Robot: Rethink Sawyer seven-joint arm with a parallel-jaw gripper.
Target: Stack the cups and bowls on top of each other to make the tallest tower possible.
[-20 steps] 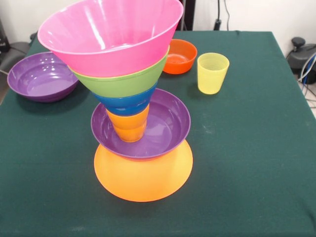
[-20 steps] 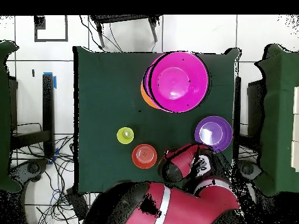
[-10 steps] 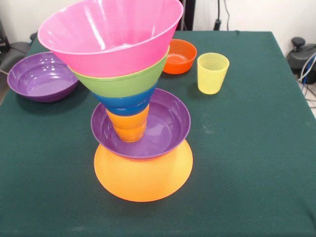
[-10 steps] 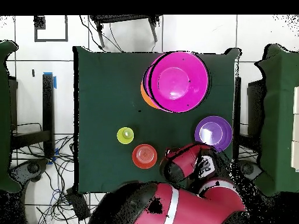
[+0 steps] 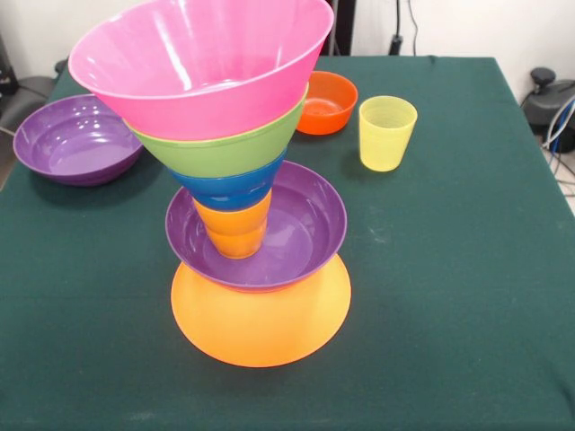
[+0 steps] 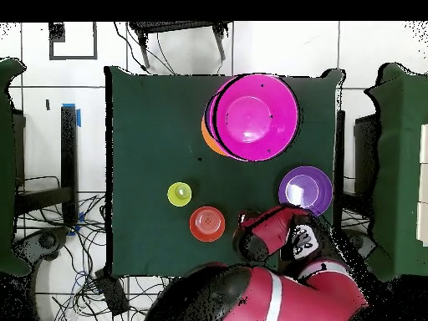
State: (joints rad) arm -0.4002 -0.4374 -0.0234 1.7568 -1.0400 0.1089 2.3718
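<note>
On the green table (image 5: 467,269) I see the tower (image 5: 235,162) standing, pink bowl (image 5: 193,63) topmost (yellow cup (image 5: 387,133) apart); the gripper (image 6: 294,238) hangs by the table's edge, jaws unreadable.

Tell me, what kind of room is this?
Probably a robot lab: a red robot arm stands by a table covered in green cloth, and loose cables lie on the tiled floor.

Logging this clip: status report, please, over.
Gripper not clearly visible; arm at table edge beside loose purple bowl. Tower standing, pink bowl on top. Yellow cup and orange-red bowl unstacked.
</note>
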